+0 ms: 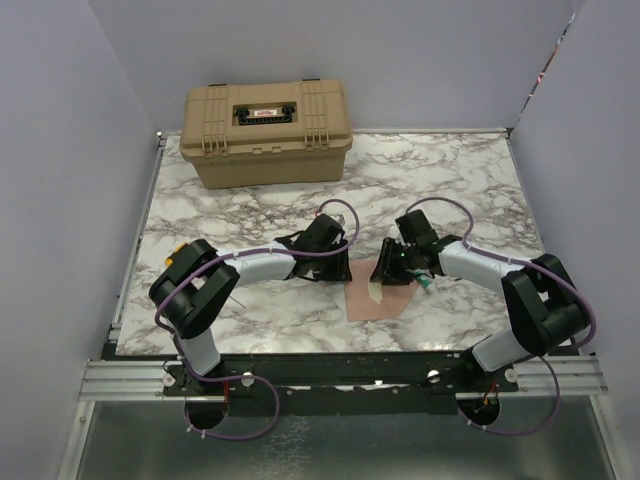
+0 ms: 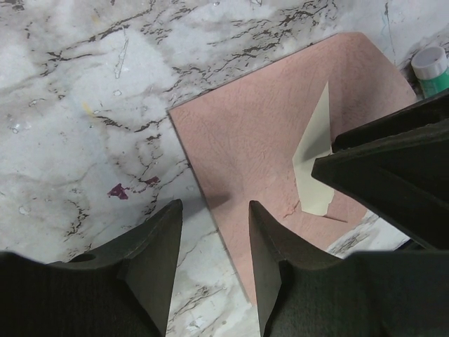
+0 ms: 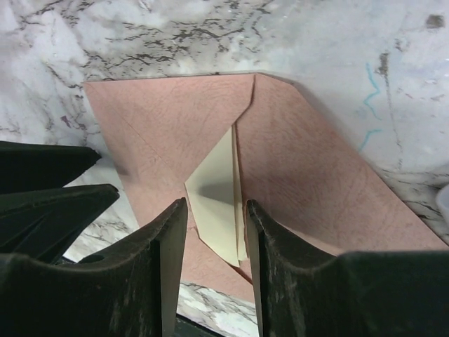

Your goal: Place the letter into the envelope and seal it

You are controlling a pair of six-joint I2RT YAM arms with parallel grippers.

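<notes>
The left gripper (image 2: 214,263) has its jaws spread and pinches nothing. One finger is over bare marble, the other over the near edge of the envelope (image 2: 245,133). The right gripper (image 3: 214,270) is likewise parted and empty, poised above a pale cream wedge (image 3: 217,196) that shows between the envelope's folded pink panels. The envelope lies flat on the marble table (image 2: 84,105) between both grippers. A white-capped green tube (image 2: 431,69) sits just beside it. A tan plastic case (image 1: 265,132) stands at the table's far edge.
</notes>
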